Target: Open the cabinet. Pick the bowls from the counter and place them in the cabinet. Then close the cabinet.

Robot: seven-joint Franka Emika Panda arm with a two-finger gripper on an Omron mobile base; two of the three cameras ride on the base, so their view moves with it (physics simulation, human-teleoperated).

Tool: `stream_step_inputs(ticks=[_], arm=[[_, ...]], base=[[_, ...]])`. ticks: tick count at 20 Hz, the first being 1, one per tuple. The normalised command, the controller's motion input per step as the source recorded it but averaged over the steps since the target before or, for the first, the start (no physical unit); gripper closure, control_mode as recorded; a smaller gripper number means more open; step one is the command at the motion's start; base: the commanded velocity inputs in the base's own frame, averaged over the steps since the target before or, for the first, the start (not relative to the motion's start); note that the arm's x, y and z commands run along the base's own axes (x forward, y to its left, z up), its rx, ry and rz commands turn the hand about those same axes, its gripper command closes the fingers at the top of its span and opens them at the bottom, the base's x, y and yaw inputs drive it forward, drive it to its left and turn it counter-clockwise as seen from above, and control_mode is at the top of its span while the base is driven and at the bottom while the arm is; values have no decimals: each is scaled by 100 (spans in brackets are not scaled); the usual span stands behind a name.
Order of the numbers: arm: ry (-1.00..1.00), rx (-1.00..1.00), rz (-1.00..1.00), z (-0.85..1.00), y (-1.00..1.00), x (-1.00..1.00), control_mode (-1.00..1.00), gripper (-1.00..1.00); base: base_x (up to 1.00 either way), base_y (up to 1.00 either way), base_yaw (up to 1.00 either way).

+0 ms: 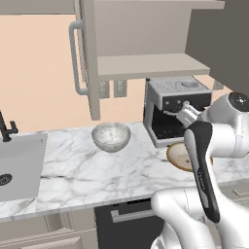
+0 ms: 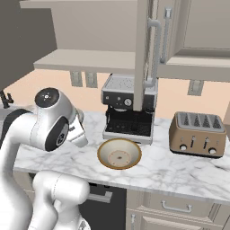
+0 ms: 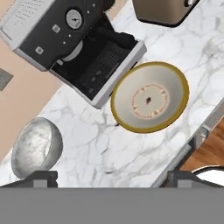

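The cabinet (image 1: pixel 151 65) hangs above the counter (image 1: pixel 97 170) with both doors swung open and its inner shelf (image 2: pixel 85 60) bare. On the counter under it sits the grey-white marbled bowl (image 1: pixel 111 136). The tan bowl (image 2: pixel 119 153) with its brown rim lies in front of the coffee machine, half hidden by my arm in the left base view. Both bowls, marbled (image 3: pixel 36 148) and tan (image 3: pixel 149 97), lie below my gripper (image 3: pixel 114 178) in the hand view. It hovers open above the counter, with nothing between its fingertips (image 3: pixel 41 178).
A black and silver coffee machine (image 2: pixel 128 108) stands against the wall under the cabinet. A brown toaster (image 2: pixel 197 134) sits to its right. The steel sink (image 1: pixel 19 165) and a black faucet (image 1: pixel 7 129) are at the counter's left end. Drawers (image 2: pixel 175 206) run below.
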Motion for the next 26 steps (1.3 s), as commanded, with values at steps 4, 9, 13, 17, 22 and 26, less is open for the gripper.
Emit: stream_step_inputs(ticks=[4, 9, 13, 17, 22, 26], arm=[[0, 15, -1, -50, -58, -35, -100, -100], [-4, 9, -3, -49, -21, -48, -100, -100], [-4, 5, -1, -34, -28, -20, -100, -100], [1, 4, 0, -23, -53, -6, -100, -100], [0, 2, 0, -24, -54, -2, -100, -100], [-10, 2, 0, -18, -43, 0, -100, -100]], base=[[0, 0, 0], [0, 0, 0], [0, 0, 0], [0, 0, 0], [0, 0, 0], [0, 0, 0]])
